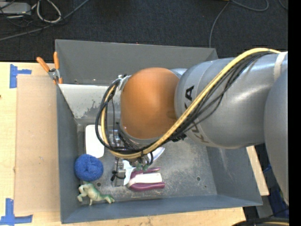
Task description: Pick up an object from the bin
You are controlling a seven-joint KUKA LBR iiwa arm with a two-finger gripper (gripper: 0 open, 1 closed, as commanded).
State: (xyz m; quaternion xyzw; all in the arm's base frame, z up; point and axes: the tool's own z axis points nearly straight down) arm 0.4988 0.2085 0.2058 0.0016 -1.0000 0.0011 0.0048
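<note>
Purple-and-white obj [146, 180] lies flat on the bin floor, front-centre, long side running left-right, close to the front wall. Gripper [120, 172] is down right at its left end; from my seat I can't tell if it's touching, and can't tell whether it's spread or closed, since the orange wrist cover [148, 102] and cable loops [106, 121] hang over most of it. I see nothing clamped in it.

Just left of the gripper sits a blue fuzzy ball [88, 167], near the left wall. In front of the ball, in the front-left corner, lies a green toy lizard [94, 194], almost against the front wall. Behind the ball is a white flat piece [94, 142], partly under the cables.

Bin [141, 55] floor right of the purple-and-white obj is bare grey metal, so open room on that side. Left side is crowded. Arm [225, 107] covers the bin's right-rear part.
</note>
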